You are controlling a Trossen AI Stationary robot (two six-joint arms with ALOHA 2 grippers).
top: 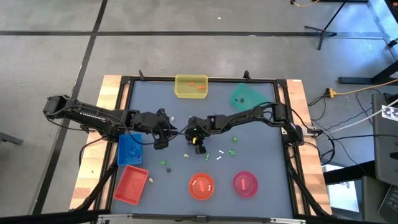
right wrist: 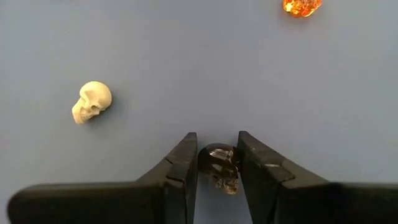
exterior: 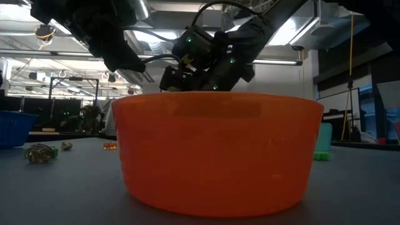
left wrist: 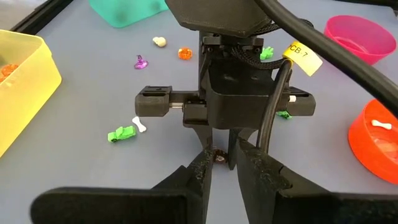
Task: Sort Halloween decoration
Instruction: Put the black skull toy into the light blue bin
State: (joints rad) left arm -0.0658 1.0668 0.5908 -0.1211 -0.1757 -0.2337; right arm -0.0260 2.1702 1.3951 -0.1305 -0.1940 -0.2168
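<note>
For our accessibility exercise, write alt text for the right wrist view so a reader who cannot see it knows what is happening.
The right gripper is partly open around a small dark skull trinket on the grey-blue table. A beige skull lies on the table apart from it, and a translucent orange trinket sits at the picture's edge.

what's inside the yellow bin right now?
The yellow bin at the table's far edge holds a few orange trinkets, seen from above. The left wrist view shows one more orange bit inside; the bin's wall hides the rest of the floor there.
</note>
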